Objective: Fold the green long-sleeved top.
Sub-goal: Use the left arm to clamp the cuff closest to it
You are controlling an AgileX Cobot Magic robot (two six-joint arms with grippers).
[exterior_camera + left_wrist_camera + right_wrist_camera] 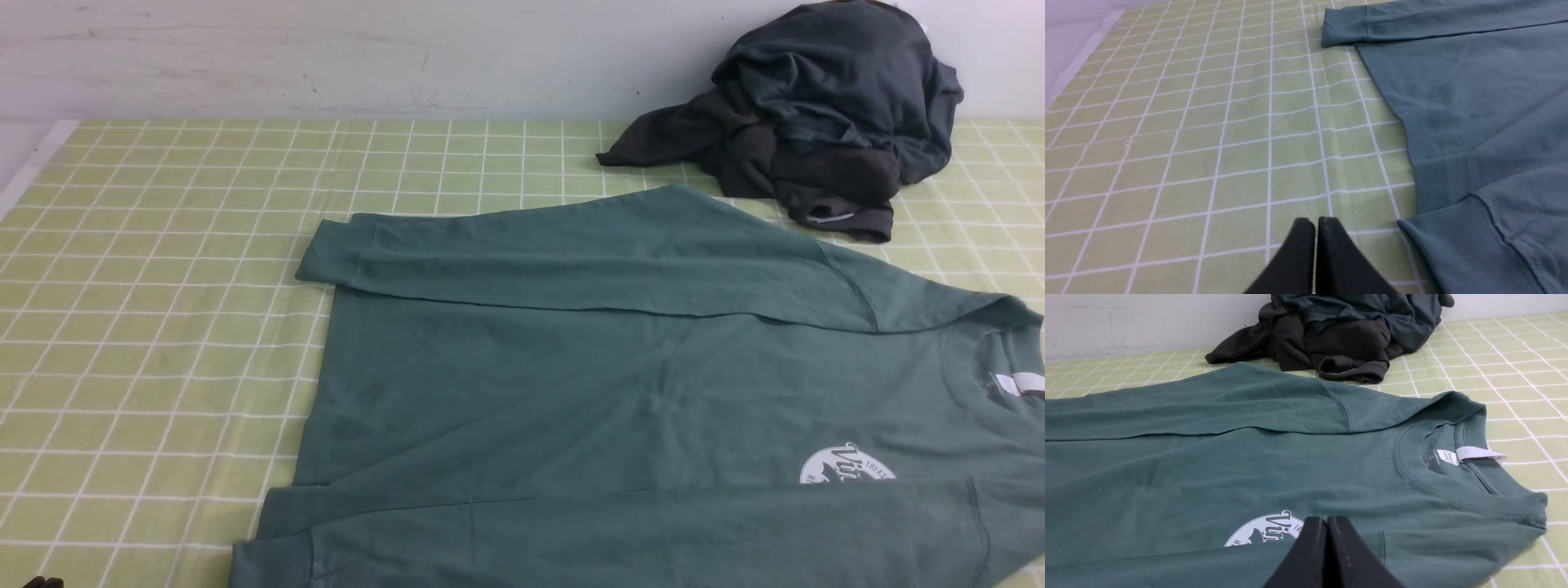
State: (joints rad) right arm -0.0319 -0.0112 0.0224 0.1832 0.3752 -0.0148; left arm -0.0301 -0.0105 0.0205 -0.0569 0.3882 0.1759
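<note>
The green long-sleeved top (620, 392) lies flat on the checked tablecloth, neck to the right. Both sleeves are folded across the body: the far sleeve (571, 261) along the back, the near sleeve (612, 535) along the front edge, partly covering the white logo (845, 467). The white neck label (1478, 454) shows at the collar. My left gripper (1316, 222) is shut and empty over bare cloth, just left of the near cuff (1453, 249). My right gripper (1327, 520) is shut and empty, over the near sleeve beside the logo (1265, 535).
A dark charcoal and navy heap of garments (816, 114) sits at the back right against the wall, close to the top's far shoulder. The green checked tablecloth (163, 327) stretches to the left of the top. The table's left edge (24, 171) shows at far left.
</note>
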